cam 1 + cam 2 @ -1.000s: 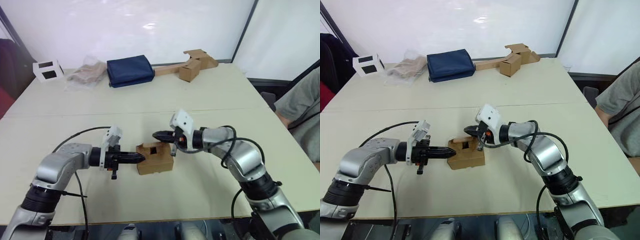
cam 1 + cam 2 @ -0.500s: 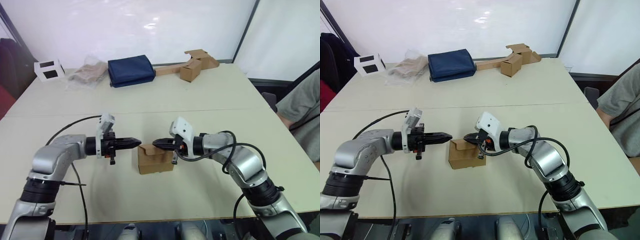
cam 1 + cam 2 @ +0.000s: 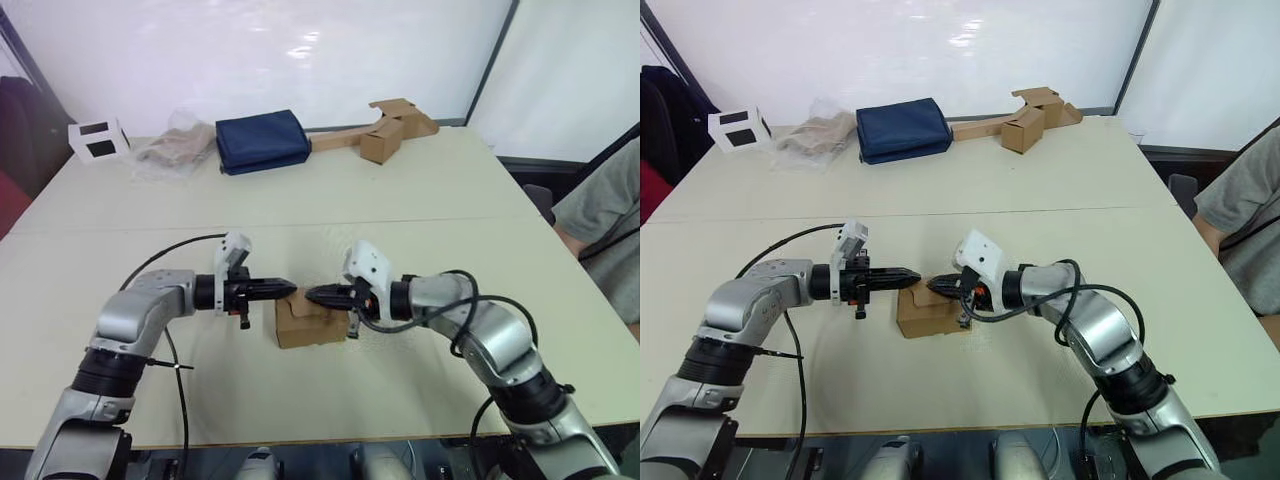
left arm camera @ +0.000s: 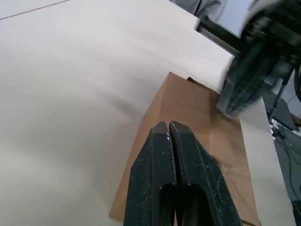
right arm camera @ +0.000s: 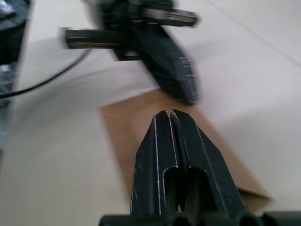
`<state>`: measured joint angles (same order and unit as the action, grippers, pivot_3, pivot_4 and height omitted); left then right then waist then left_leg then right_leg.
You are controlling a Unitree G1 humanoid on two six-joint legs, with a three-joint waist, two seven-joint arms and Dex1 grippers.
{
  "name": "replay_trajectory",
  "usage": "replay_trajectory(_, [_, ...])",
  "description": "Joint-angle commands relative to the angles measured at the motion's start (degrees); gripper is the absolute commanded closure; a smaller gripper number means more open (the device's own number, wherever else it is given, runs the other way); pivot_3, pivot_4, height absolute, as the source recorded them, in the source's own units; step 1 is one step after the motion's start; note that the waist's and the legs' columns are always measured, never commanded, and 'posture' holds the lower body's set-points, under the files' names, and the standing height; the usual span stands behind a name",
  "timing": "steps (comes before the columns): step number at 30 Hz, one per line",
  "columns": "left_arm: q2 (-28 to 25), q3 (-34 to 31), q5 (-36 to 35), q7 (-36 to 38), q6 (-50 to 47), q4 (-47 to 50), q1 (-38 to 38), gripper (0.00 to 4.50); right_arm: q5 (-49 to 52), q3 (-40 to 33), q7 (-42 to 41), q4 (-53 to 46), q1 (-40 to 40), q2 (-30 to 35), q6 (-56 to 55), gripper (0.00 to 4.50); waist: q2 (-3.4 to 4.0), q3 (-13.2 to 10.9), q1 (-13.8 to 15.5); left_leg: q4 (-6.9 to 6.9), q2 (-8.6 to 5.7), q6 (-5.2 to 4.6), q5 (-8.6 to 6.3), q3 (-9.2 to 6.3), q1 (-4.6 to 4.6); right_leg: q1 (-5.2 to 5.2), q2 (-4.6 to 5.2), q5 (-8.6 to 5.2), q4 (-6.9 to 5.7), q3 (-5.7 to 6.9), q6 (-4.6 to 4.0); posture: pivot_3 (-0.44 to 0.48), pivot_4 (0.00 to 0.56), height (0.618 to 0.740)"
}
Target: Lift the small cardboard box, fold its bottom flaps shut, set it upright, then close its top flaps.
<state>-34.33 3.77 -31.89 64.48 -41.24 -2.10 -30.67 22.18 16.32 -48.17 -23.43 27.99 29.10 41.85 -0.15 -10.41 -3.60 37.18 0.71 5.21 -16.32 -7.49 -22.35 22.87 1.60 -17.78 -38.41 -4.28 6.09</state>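
The small cardboard box (image 3: 311, 324) stands on the pale table (image 3: 420, 190) near its front middle. Its top flaps (image 4: 193, 106) lie folded flat, and one flap edge stands up a little at the left rim. The bottom flaps are hidden underneath. My left gripper (image 3: 287, 287) is shut, with its tip just above the box's left top edge. From the other side my right gripper (image 3: 313, 295) points at it, also shut, low over the box top. The two tips nearly meet. In the right wrist view the right gripper (image 5: 169, 114) is over the brown top (image 5: 123, 129).
At the table's far side lie a navy blue bag (image 3: 262, 142), a crumpled plastic bag (image 3: 172, 150), a white cube with black squares (image 3: 95, 140) and a brown box joined to long cardboard strips (image 3: 385, 130). A person in a grey sleeve (image 3: 600, 220) sits at the right edge.
The opening in the box top has closed. My left gripper left the box's left side, moved level and now points over its top edge. The right gripper moved a little, still low over the top.
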Motion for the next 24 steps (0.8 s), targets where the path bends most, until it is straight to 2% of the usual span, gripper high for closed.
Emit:
replay_trajectory(1, [0.16, -0.42, -0.63, -0.2, -0.65, 1.43, -1.56, 4.45, 0.27, -0.14, -0.69, -2.6, -0.51, 1.2, -0.6, 4.5, 0.0, 0.0, 0.0, 0.0, 0.0, 0.0, 0.0, 0.0, 0.0, 0.0, 0.0, 0.0, 0.0, 0.0, 0.0, 0.0, 0.15, 0.74])
replay_trajectory(24, [0.52, -0.87, -1.26, 0.37, -1.4, 3.27, 0.39, 4.45, -6.43, 3.35, 1.44, 3.76, 0.59, 0.18, -4.5, 4.5, 0.0, 0.0, -0.13, -0.01, 0.0, 0.0, 0.0, -0.01, 0.0, 0.0, -0.01, 0.0, 0.01, 0.0, 0.0, 0.0, 0.15, 0.74])
